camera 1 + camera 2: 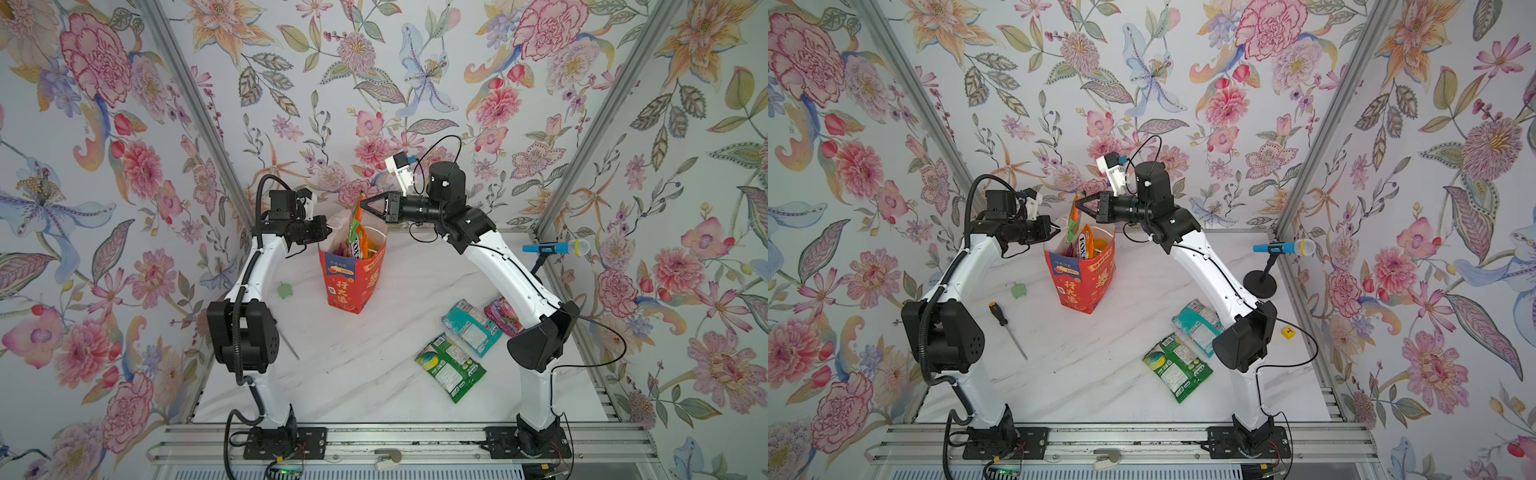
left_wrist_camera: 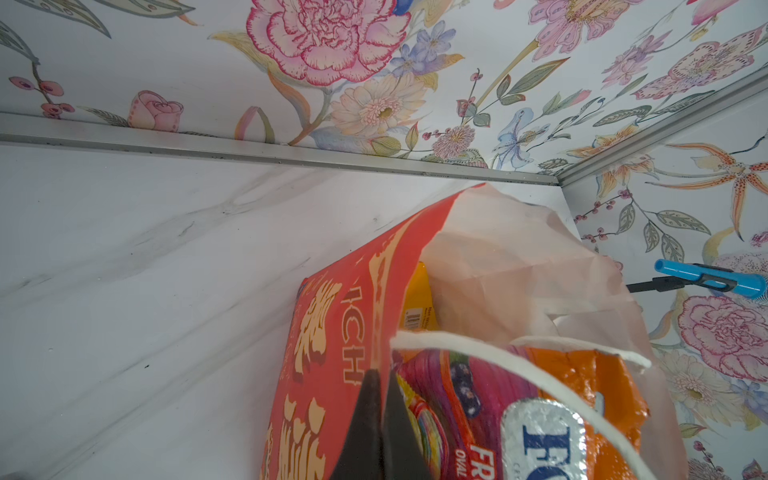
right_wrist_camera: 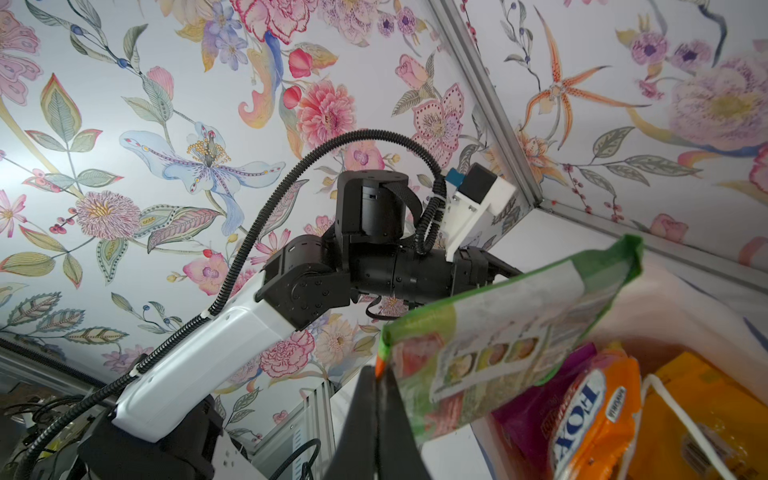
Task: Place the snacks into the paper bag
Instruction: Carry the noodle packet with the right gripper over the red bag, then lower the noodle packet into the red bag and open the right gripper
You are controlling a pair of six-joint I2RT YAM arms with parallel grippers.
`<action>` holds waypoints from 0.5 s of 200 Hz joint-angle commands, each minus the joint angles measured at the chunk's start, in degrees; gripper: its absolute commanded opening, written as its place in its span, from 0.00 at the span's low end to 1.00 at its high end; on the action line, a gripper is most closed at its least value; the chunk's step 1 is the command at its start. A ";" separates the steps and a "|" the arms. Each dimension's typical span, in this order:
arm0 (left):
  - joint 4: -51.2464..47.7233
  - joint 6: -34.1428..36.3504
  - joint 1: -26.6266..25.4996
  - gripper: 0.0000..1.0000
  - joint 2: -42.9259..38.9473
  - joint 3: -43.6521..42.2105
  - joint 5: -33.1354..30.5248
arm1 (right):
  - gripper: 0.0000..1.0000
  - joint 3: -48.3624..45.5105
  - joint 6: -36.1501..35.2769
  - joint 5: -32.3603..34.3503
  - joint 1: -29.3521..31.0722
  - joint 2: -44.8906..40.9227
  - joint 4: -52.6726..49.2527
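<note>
Gravity should finish this one, we judge: our right gripper [image 1: 362, 203] is clenched on the top corner of the orange-green packet [image 1: 356, 226], hanging it upright in the mouth of the paper bag [image 1: 353, 286] at frame centre. Our left gripper [image 2: 380, 376] pinches the bag's rim, bracing it open. The teal packet [image 1: 471, 326], green packet [image 1: 451, 368] and purple packet [image 1: 502, 316] wait lower right.

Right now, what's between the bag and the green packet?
Only bare table between bag and green packet, in both top views.
</note>
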 commanded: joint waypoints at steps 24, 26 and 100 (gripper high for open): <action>0.41 0.13 -0.24 0.00 0.46 2.01 1.27 | 0.00 -2.63 0.01 -2.40 -0.52 1.13 -0.45; 0.41 0.20 -0.24 0.00 0.50 1.96 1.27 | 0.00 -2.76 0.08 -2.53 -0.55 1.16 -0.45; -0.47 0.48 -0.24 0.00 0.29 2.71 1.00 | 0.00 1.67 1.11 -5.02 -0.21 4.19 -0.43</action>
